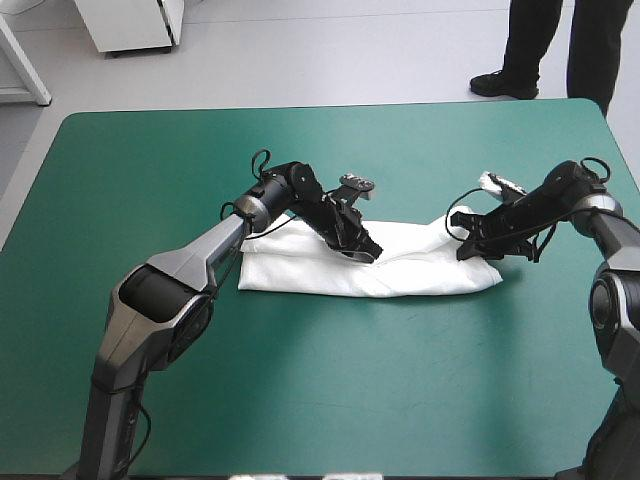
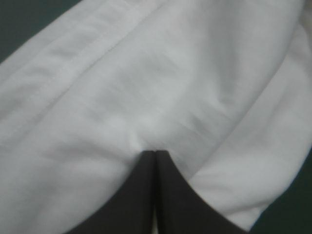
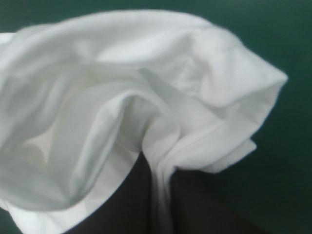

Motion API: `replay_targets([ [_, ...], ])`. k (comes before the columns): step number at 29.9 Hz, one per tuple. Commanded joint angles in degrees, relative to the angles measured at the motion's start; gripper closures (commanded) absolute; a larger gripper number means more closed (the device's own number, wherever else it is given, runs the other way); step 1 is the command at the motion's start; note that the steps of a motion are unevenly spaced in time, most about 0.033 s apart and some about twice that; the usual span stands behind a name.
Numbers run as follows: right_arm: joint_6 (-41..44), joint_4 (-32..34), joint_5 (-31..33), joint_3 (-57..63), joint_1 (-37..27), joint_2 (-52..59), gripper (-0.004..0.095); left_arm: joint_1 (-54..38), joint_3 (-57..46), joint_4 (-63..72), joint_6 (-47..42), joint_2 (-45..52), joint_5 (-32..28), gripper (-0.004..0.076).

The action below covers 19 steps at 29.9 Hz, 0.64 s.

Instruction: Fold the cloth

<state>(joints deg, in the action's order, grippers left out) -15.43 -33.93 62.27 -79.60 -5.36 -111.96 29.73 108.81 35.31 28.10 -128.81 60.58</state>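
left pincer (image 2: 155, 152) shut and empty, right pincer (image 3: 158, 163) tight on cloth of the white t-shirt (image 1: 405, 272) atop the teal-green cover (image 1: 300, 385)

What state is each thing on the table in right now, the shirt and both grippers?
T-shirt: folded into a long band, lying on the teal-green table, bunched up at its right end.
left gripper: shut and empty, at the T-shirt, near the band's middle.
right gripper: shut on the T-shirt at its right end, with cloth gathered in its grip.
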Motion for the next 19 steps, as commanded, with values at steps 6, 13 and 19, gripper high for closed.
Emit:
replay_targets([
  [6,-0.2,-2.3,1.3,-2.7,0.7,9.0,0.0923,-0.3,0.7,-1.0,-0.5,3.2,-0.1,0.0734],
  [13,-0.2,-6.4,2.1,-7.7,0.7,14.4,0.0923,0.0,0.7,-0.6,-1.1,3.2,0.6,0.0734],
  [19,-0.4,-9.1,3.8,-10.5,0.7,15.9,0.0923,0.5,0.7,-0.5,-1.1,3.2,0.6,0.0734],
])
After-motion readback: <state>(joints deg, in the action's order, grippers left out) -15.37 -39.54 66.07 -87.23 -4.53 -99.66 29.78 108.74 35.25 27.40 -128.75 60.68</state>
